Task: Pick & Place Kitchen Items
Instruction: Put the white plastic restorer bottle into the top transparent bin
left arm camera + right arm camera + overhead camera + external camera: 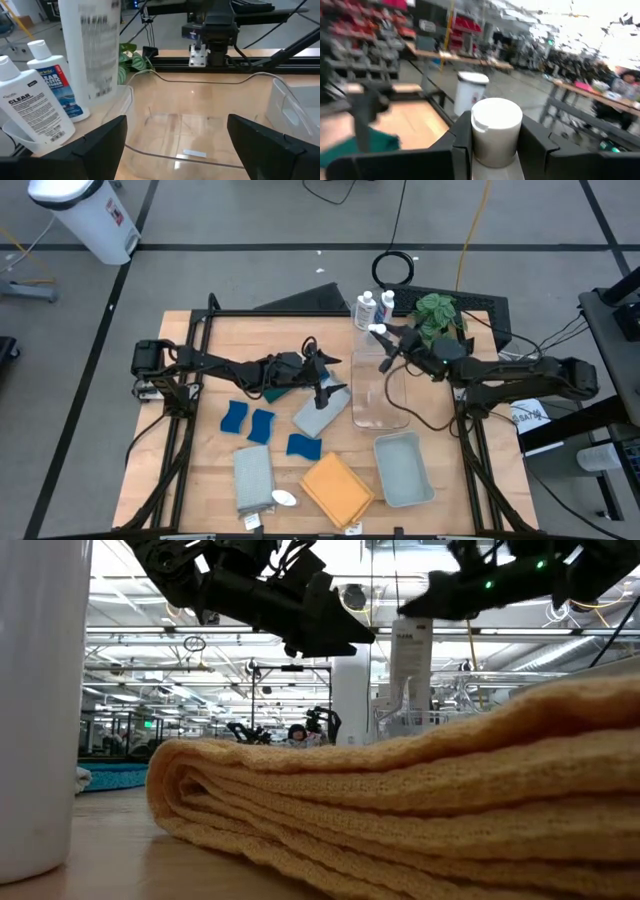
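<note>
White bottle (pixel 495 131): clamped in right gripper (pixel 495 150) above clear bin (pixel 378 412), label visible. Left gripper (pixel 175 142) spread, empty.

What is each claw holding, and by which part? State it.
The right claw grips a white bottle just below its cap, above the clear bin. The left claw is open, holding nothing.

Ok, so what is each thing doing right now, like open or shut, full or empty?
right hand, shut on the held bottle, up in the air
left hand, open, holding nothing
clear bin, empty
tray, empty
other bottles, standing upright, caps on
orange cloth, folded, lying flat
</note>
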`<state>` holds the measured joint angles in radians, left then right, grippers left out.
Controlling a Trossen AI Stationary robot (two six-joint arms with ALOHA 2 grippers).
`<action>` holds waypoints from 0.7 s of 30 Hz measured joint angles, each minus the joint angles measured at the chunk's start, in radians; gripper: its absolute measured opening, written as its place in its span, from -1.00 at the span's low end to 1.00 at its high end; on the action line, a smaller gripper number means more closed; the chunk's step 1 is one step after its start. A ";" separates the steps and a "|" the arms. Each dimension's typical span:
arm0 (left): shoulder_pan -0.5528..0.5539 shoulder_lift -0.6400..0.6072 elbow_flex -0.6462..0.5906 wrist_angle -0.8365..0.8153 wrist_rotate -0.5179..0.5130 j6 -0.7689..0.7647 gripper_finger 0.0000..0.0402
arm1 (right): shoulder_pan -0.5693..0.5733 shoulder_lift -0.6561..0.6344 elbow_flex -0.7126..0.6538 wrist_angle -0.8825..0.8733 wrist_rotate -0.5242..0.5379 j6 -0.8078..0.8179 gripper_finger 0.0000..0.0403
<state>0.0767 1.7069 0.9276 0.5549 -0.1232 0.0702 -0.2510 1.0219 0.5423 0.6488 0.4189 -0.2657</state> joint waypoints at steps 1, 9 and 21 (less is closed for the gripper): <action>0.000 0.000 0.000 -0.001 0.000 0.001 0.74 | -0.013 0.014 0.000 0.005 0.001 0.006 -0.59; 0.000 0.000 0.000 -0.005 0.000 0.003 0.74 | -0.078 0.053 0.000 0.035 0.017 0.045 -0.59; 0.000 0.000 0.000 -0.030 0.001 -0.004 0.74 | -0.213 0.075 -0.033 0.008 0.016 0.175 -0.59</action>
<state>0.0769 1.7069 0.9272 0.5247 -0.1226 0.0658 -0.4642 1.0971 0.5091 0.6565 0.4344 -0.0906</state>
